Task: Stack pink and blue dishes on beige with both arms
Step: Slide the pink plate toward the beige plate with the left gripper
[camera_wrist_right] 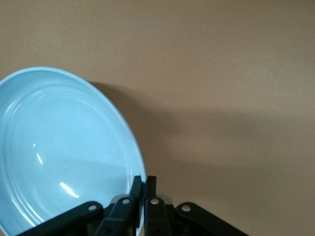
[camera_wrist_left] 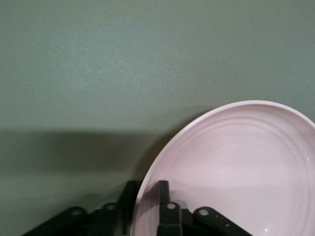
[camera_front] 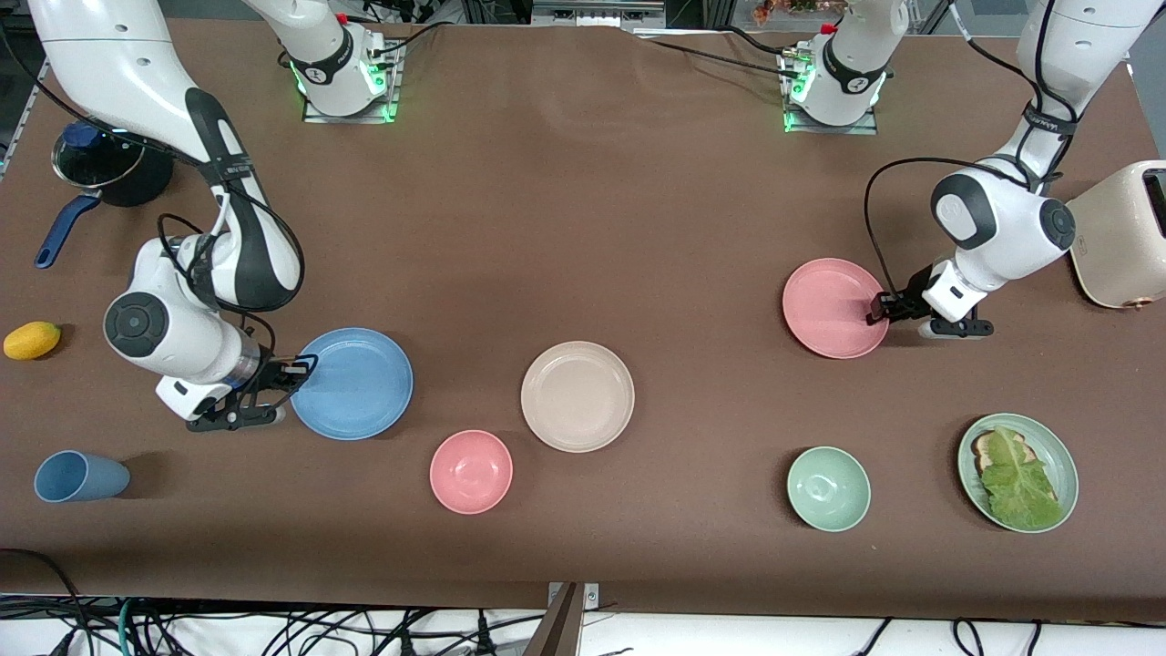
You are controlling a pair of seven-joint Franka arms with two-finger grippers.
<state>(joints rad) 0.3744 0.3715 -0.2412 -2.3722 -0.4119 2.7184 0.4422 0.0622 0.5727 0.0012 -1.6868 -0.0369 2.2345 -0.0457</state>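
The beige plate lies flat at the middle of the table. Toward the right arm's end lies the blue plate, and my right gripper is shut on its rim. The pink plate lies toward the left arm's end, farther from the front camera than the beige one. My left gripper straddles its rim, one finger inside and one outside. A gap still shows beside the inner finger, so that gripper is open.
A pink bowl sits just nearer the camera than the beige plate. A blue cup, a yellow fruit and a dark pot are at the right arm's end. A green bowl, a green plate of food and a toaster are at the left arm's end.
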